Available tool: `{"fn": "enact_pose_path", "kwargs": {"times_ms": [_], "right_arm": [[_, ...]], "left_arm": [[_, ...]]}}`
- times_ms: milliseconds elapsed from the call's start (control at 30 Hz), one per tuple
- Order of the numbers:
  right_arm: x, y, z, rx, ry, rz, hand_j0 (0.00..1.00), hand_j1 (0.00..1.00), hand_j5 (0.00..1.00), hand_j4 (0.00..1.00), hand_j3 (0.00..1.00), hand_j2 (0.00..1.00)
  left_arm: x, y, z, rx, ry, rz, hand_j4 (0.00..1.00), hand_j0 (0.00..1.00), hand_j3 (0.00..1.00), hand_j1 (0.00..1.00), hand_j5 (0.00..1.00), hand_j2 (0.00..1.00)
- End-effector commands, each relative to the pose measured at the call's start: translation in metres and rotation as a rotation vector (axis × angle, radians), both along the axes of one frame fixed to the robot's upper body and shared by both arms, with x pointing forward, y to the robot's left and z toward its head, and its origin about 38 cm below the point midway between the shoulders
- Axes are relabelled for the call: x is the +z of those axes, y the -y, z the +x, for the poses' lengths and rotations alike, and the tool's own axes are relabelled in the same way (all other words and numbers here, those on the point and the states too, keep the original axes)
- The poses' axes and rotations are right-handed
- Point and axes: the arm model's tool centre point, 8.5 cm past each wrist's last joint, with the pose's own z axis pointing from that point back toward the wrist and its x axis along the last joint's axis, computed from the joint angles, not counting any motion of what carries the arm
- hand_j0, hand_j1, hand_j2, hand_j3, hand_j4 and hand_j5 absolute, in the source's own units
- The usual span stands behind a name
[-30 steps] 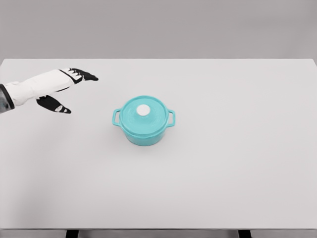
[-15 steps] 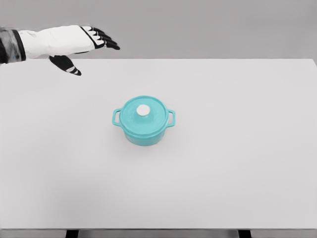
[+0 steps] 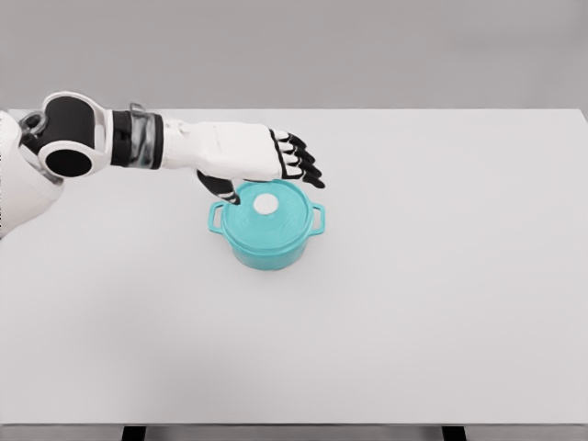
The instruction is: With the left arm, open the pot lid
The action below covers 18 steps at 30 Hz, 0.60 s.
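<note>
A teal pot [image 3: 266,241] is shown standing upright near the middle of the white tabletop [image 3: 441,303], a loop handle on each side. The lid [image 3: 276,213] is seated on the pot, and a small white knob [image 3: 265,204] is seen at its centre. The left arm is extended from the picture's left, and the left robot hand [image 3: 262,161] is held above the rear part of the lid. Its dark fingers [image 3: 301,169] are extended and only slightly curled, and nothing is held in them; the thumb [image 3: 220,187] is lowered toward the lid's left rear edge. Whether the lid is touched by the thumb cannot be told. The right arm is not seen.

The step in hand is judged to be the approach to the knob; the lid is not yet lifted. For a good grasp, the robot hand is best brought forward so that the knob lies between thumb and fingers. It should then be lowered straight down before the fingers are closed. The knob is small and smooth-looking, so a centred pinch is advised; an off-centre one could slip or tilt the lid. The lift is best made vertically, so that the pot is not dragged across the tabletop.
</note>
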Motion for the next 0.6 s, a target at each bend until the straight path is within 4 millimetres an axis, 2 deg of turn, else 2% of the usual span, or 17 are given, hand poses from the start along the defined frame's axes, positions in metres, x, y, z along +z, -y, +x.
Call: {"fn": "enact_pose_path", "kwargs": {"times_ms": [0,133,300,467,567], "right_arm": [[0.000,0.000,0.000,0.000,-0.001,0.000,1.00,1.00,1.00,1.00,1.00,1.00],[0.000,0.000,0.000,0.000,0.001,0.000,1.00,1.00,1.00,1.00,1.00,1.00],[0.000,0.000,0.000,0.000,0.001,0.000,1.00,1.00,1.00,1.00,1.00,1.00],[0.000,0.000,0.000,0.000,0.001,0.000,1.00,1.00,1.00,1.00,1.00,1.00],[0.000,0.000,0.000,0.000,-0.001,0.000,1.00,1.00,1.00,1.00,1.00,1.00]], "left_arm": [[0.004,0.006,-0.007,-0.028,0.010,-0.009,1.00,1.00,1.00,1.00,1.00,1.00],[-0.001,0.004,-0.005,-0.014,0.016,0.015,1.00,1.00,1.00,1.00,1.00,1.00],[-0.025,-0.002,-0.002,0.012,0.022,0.092,1.00,1.00,1.00,1.00,1.00,1.00],[-0.036,0.001,-0.003,0.005,0.018,0.127,0.95,0.95,0.95,0.95,0.95,0.95],[-0.040,-0.005,0.004,0.031,0.021,0.148,0.90,0.90,0.90,0.90,0.90,0.90]]}}
